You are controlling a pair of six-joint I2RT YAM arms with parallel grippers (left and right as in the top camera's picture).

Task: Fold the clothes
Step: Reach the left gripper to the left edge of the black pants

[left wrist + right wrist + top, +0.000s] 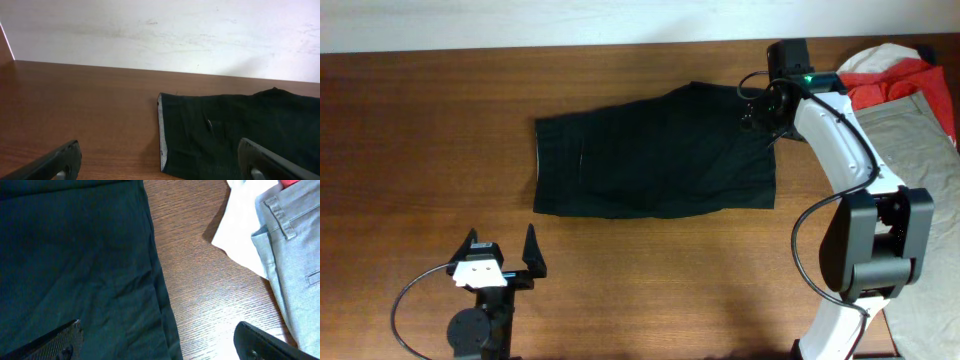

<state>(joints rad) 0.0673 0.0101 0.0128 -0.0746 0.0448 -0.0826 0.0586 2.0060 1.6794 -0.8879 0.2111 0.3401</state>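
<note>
The black garment [655,152] lies flat and spread on the wooden table, its pale-edged waistband at the left. It fills the right of the left wrist view [240,130] and the left of the right wrist view [75,265]. My right gripper [758,112] is open over the garment's upper right corner; in its wrist view [160,342] one finger is over the cloth and the other over bare wood. My left gripper [502,248] is open and empty near the front left, short of the garment's lower left corner [160,160].
A pile of clothes sits at the right edge: khaki-grey trousers [920,130], a red piece [885,75] and a white piece [240,235]. The trousers also show in the right wrist view [295,255]. A pale wall [160,30] runs behind the table's far edge.
</note>
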